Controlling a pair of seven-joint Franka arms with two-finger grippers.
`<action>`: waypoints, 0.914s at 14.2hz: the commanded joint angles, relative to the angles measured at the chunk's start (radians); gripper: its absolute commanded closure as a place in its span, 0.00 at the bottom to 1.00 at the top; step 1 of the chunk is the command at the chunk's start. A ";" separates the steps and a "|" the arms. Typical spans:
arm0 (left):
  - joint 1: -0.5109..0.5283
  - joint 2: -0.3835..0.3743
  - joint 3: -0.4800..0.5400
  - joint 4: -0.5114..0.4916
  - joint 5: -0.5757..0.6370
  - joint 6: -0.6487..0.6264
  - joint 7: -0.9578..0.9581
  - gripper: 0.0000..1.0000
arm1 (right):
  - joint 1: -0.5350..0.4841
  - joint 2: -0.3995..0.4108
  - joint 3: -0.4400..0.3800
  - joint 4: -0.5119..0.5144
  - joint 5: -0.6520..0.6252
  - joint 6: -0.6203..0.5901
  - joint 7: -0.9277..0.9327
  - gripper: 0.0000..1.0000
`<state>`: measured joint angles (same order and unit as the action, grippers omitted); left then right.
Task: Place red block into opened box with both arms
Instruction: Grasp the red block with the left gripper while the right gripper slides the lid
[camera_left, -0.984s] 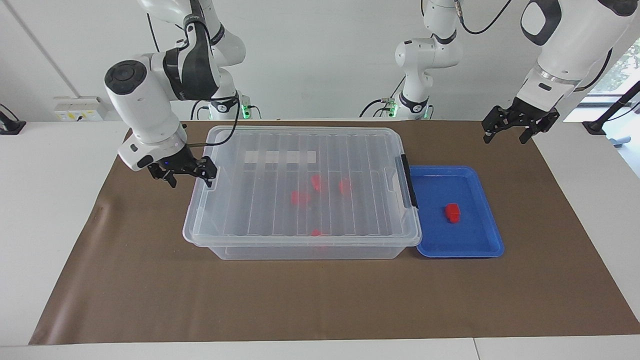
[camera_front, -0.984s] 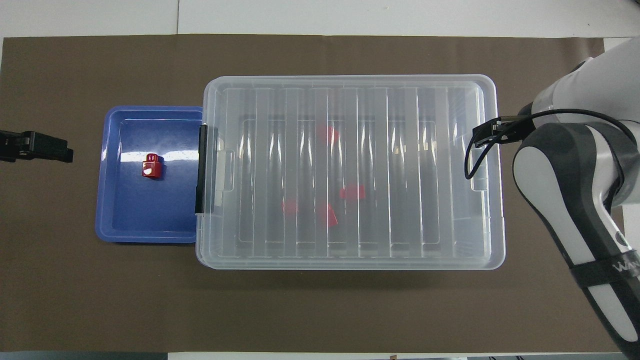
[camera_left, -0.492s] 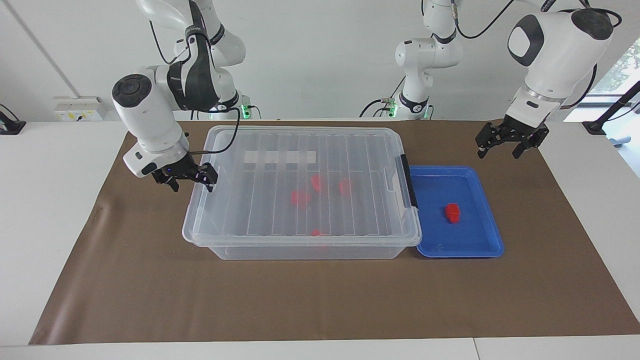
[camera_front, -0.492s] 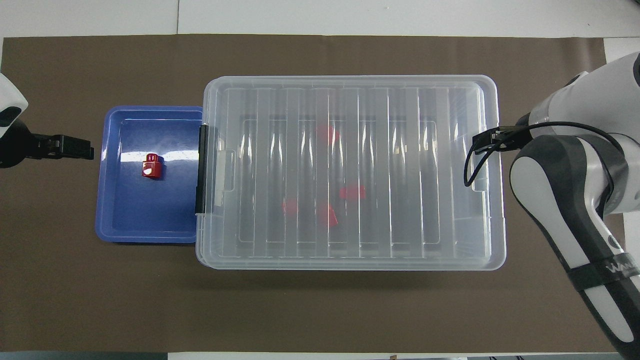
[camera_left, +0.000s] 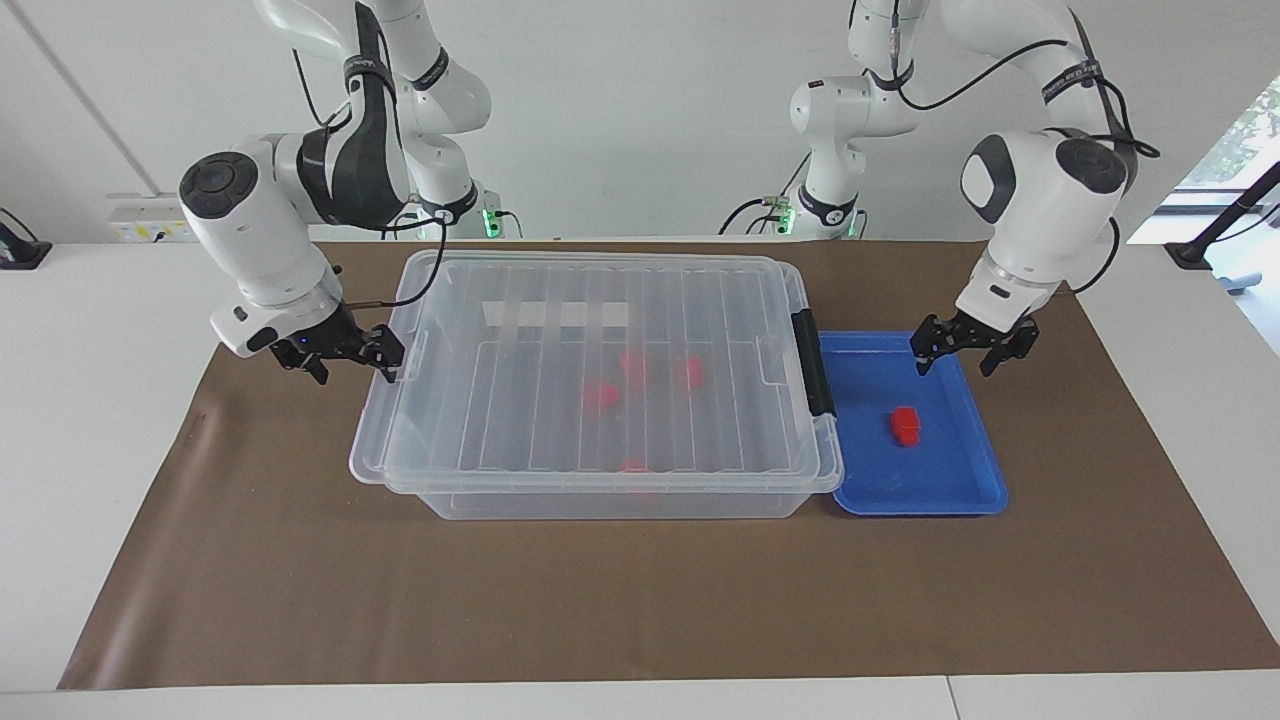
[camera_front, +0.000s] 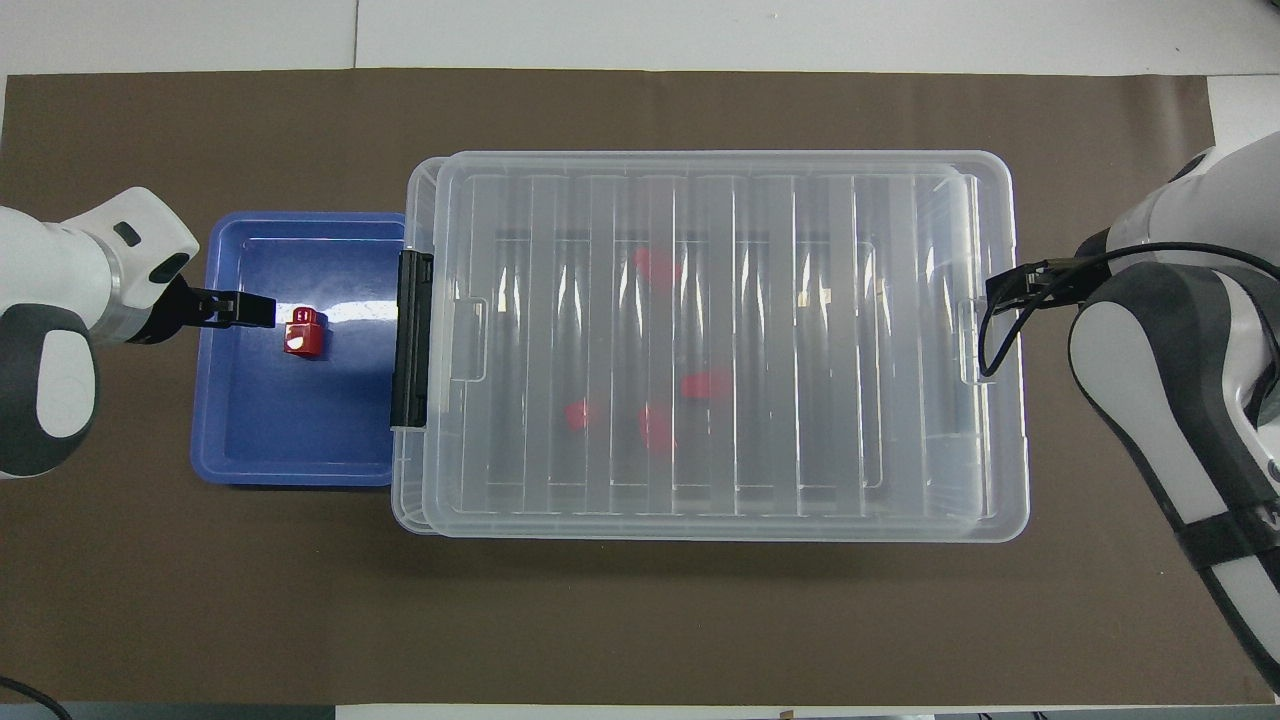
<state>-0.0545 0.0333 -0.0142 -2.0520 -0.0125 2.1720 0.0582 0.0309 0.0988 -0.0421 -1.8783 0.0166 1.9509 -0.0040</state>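
The red block lies in a shallow blue tray beside the box, at the left arm's end. The box's ribbed clear lid rests on it, slid toward the right arm's end and overhanging there. My left gripper hangs open over the tray, close beside the block. My right gripper stands open at the lid's end rim, one finger against it; the overhead view shows it too.
Several red blocks show through the lid inside the box. A black clip handle sits at the tray end. A brown mat covers the table. The bases of my two arms stand at the robots' edge.
The lid has slid toward the right arm's end along with the right gripper. The left gripper has come down and inward, from over the mat to over the blue tray.
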 joint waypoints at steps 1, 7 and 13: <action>-0.025 0.040 0.007 -0.063 0.017 0.116 -0.003 0.00 | -0.038 -0.021 0.005 -0.030 0.005 0.026 -0.069 0.00; -0.024 0.117 0.007 -0.148 0.016 0.304 -0.003 0.00 | -0.091 -0.017 0.005 -0.018 0.005 0.020 -0.161 0.00; -0.024 0.138 0.007 -0.180 0.016 0.350 -0.009 0.11 | -0.152 -0.014 0.005 -0.010 0.003 0.017 -0.263 0.00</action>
<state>-0.0732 0.1768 -0.0140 -2.2087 -0.0125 2.4815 0.0581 -0.0932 0.0983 -0.0444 -1.8774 0.0165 1.9527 -0.2177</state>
